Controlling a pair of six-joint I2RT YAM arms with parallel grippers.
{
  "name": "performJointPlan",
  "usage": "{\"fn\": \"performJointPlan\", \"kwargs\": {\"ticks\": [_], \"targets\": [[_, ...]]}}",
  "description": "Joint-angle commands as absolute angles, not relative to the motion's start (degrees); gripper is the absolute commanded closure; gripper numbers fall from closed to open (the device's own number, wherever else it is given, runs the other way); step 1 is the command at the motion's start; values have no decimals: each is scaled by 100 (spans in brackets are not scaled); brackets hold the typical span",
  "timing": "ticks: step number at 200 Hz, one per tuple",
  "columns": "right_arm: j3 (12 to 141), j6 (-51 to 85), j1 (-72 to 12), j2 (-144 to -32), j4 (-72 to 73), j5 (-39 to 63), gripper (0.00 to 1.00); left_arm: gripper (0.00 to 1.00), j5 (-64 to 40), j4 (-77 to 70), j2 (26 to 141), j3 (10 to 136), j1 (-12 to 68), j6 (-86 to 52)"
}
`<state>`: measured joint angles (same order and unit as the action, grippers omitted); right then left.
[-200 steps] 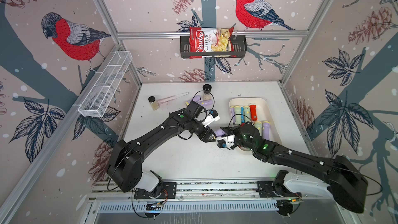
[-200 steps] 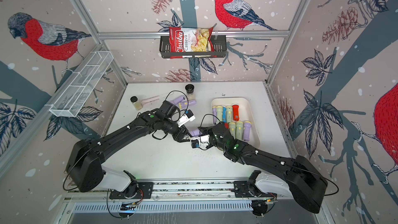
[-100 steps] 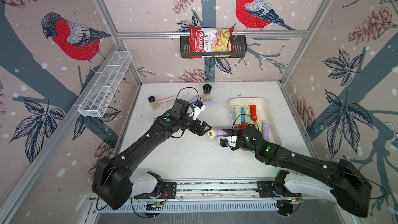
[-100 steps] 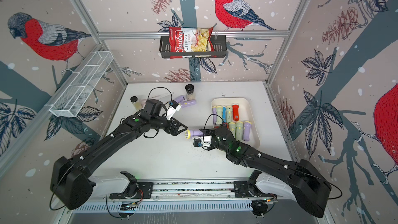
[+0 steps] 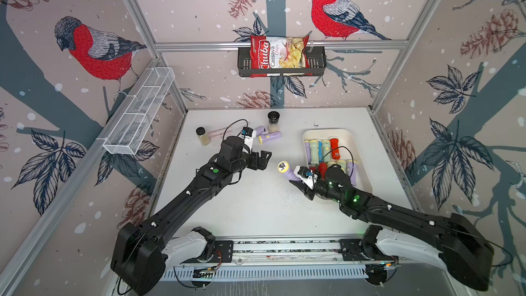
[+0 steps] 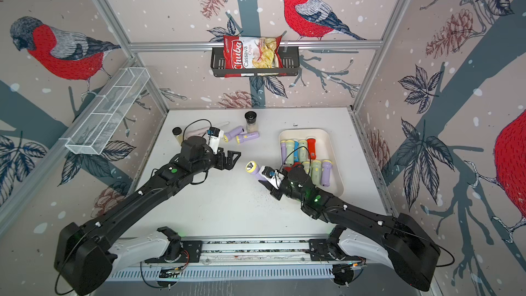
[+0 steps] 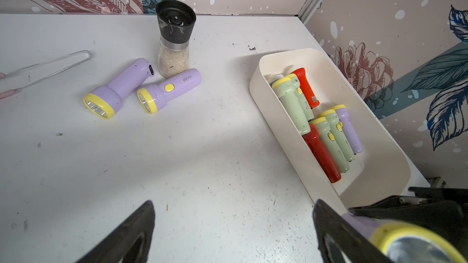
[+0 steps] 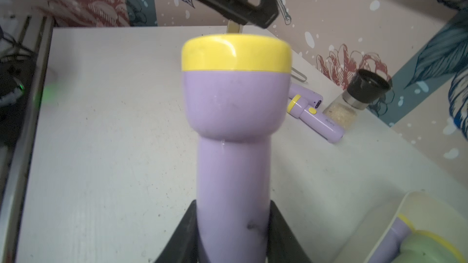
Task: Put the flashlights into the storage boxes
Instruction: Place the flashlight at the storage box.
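Over the counter [image 5: 256, 209] beside the tray [image 5: 327, 131], right pincer [image 8: 231, 234]: clamped on a lilac flashlight [image 8: 235, 102].
Left pincer [image 7: 233, 208]: wide apart, empty.
Loose flashlights [image 7: 119, 87]: two lilac, near the back edge.
Tray: several flashlights [image 5: 313, 152] inside.

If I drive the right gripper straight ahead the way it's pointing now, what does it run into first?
Most likely the left gripper: its open fingers sit right beyond the yellow head of the lilac flashlight that the right gripper holds. The gap between them is hard to judge.
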<state>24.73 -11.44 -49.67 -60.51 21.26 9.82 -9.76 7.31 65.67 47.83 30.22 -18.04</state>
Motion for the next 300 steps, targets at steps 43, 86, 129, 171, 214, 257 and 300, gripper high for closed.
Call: {"fn": "performJointPlan", "kwargs": {"ticks": [43, 86, 129, 171, 214, 257, 300], "targets": [[2984, 1650, -3737, -5780, 1350, 1360, 79, 4, -1378, -179, 7118, 4616, 3030, -2286], [3226, 2082, -2864, -5771, 759, 1465, 78, 4, -1385, -708, 7506, 4525, 3178, -2553], [3605, 2316, -1698, -6283, 76, 2153, 77, 4, -1241, -977, 8097, 4770, 3510, -2553], [4370, 1948, -947, -7367, -682, 2554, 78, 4, -1420, -1029, 8659, 5108, 3682, -2507], [4942, 1778, -881, -8310, -1044, 2441, 76, 4, -1417, -959, 8813, 5216, 3702, -2457], [5123, 1844, -888, -8876, -830, 2452, 74, 4, -1423, -837, 8872, 5276, 3703, -2398], [5261, 1817, -888, -9233, -758, 2411, 63, 4, -1450, -791, 8925, 5325, 3708, -2375]]}}
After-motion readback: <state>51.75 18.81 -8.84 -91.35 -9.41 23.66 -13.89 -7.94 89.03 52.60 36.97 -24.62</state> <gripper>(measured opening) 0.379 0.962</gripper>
